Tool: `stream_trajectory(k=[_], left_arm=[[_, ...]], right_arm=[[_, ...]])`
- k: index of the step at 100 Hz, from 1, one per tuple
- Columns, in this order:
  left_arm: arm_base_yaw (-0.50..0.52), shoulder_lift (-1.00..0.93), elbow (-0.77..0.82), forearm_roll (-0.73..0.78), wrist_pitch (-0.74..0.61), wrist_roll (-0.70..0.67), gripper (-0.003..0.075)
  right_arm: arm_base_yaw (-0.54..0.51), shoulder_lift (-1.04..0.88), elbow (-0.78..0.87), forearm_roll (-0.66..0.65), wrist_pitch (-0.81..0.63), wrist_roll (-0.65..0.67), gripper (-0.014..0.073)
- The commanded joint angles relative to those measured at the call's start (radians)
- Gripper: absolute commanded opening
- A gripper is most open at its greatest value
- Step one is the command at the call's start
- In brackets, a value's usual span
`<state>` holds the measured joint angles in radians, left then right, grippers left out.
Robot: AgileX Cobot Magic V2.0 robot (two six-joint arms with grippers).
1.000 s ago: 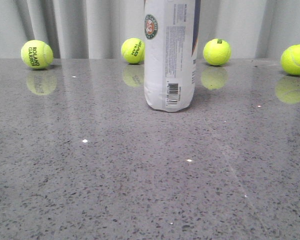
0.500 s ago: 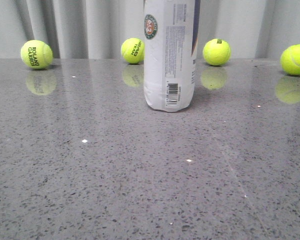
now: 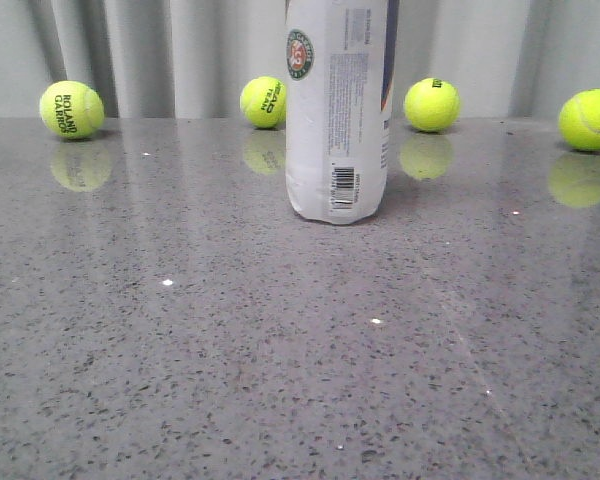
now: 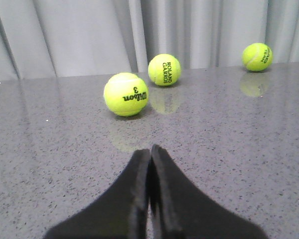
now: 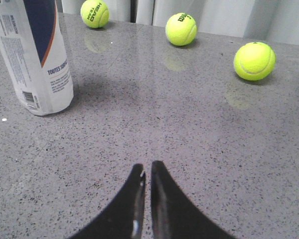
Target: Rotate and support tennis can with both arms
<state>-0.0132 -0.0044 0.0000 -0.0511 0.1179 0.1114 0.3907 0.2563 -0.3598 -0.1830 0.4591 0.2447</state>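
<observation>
The left gripper (image 4: 149, 164) has its fingers pressed together with nothing between them, hovering low over bare grey table (image 4: 239, 149). The tennis can does not show in its wrist view; ahead of it lie only three yellow-green balls, the nearest a Wilson ball (image 4: 125, 94), with two more toward the far edge by the curtain.

The right gripper (image 5: 147, 174) is likewise closed on nothing, its fingertips almost touching. From it the tennis can (image 5: 34, 55) stands well apart, with open table between them.

In the front view the tennis can (image 3: 336, 105) stands upright on its base, in the far middle of the table, barcode and round logo facing the camera, its top cut off by the frame. Four balls sit along the far edge behind it, none touching it.

By my judgement the task looks finished: neither arm touches the can, and it stands unsupported. Nothing of the turning or the two-armed support is left to do.
</observation>
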Motion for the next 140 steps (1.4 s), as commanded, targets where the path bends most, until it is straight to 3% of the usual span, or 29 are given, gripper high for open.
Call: stream_trajectory(k=[1,140], left_arm=[[0.01,-0.035,0.045,-0.015,-0.056,-0.012,-0.002],[0.01,-0.033,0.045,-0.016,-0.058,-0.012,-0.002]], right_arm=[[-0.005,0.008,-0.026,-0.02,-0.068,-0.003,0.0045],[-0.005,0.008,-0.026,-0.053,-0.068,-0.003,0.0045]])
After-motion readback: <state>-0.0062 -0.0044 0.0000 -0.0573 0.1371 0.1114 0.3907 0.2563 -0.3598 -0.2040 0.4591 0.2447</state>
